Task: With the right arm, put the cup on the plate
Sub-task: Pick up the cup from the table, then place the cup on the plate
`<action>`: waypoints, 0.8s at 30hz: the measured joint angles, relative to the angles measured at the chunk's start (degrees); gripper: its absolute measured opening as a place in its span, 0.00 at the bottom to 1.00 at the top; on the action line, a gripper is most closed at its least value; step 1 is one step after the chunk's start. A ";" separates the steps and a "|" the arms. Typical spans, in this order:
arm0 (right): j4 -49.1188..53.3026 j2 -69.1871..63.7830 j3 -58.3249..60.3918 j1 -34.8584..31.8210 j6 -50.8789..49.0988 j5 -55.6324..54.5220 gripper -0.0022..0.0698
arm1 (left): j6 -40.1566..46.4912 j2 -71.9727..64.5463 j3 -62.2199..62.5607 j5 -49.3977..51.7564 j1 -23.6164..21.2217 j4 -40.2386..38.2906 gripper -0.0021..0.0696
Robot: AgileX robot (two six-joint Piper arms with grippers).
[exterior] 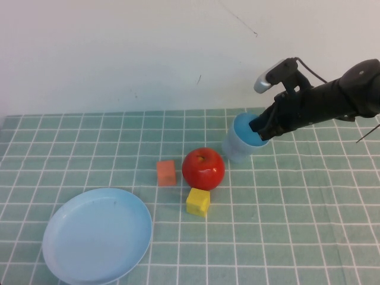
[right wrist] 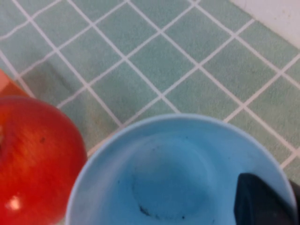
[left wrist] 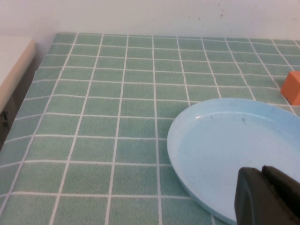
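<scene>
The light blue cup (exterior: 240, 145) stands tilted at the back of the table, just right of and behind the red apple. My right gripper (exterior: 261, 129) reaches in from the right and is shut on the cup's rim, one finger inside and one outside. In the right wrist view I look down into the cup (right wrist: 168, 173), with the right gripper (right wrist: 280, 192) astride its rim. The light blue plate (exterior: 98, 234) lies at the front left, empty. My left gripper (left wrist: 262, 176) is shut and hangs over the plate's near edge (left wrist: 220, 140); it is out of the high view.
A red apple (exterior: 203, 168) sits beside the cup, between cup and plate, and fills one side of the right wrist view (right wrist: 33, 159). An orange cube (exterior: 167, 173) lies left of the apple and a yellow cube (exterior: 198, 202) in front of it. A white wall is behind.
</scene>
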State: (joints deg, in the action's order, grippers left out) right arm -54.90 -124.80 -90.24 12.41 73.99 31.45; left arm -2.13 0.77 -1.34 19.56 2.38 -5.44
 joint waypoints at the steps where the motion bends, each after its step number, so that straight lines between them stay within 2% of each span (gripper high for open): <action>1: 0.00 0.47 0.00 0.00 0.00 0.11 0.07 | 0.00 0.00 0.00 0.00 0.00 0.00 0.03; 10: 0.00 7.21 -1.05 0.00 0.58 1.69 0.07 | -0.13 0.00 0.00 0.00 0.00 0.00 0.03; 16: -0.04 8.82 -6.56 0.90 0.13 11.34 0.07 | -0.13 0.00 0.00 0.00 0.00 0.00 0.03; 24: 6.38 8.95 -13.87 11.27 -3.25 18.46 0.07 | -0.13 0.00 0.00 0.00 0.00 0.00 0.03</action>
State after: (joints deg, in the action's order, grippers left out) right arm -48.51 -115.86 -104.11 23.67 70.74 49.91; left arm -2.26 0.77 -1.34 19.56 2.38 -5.44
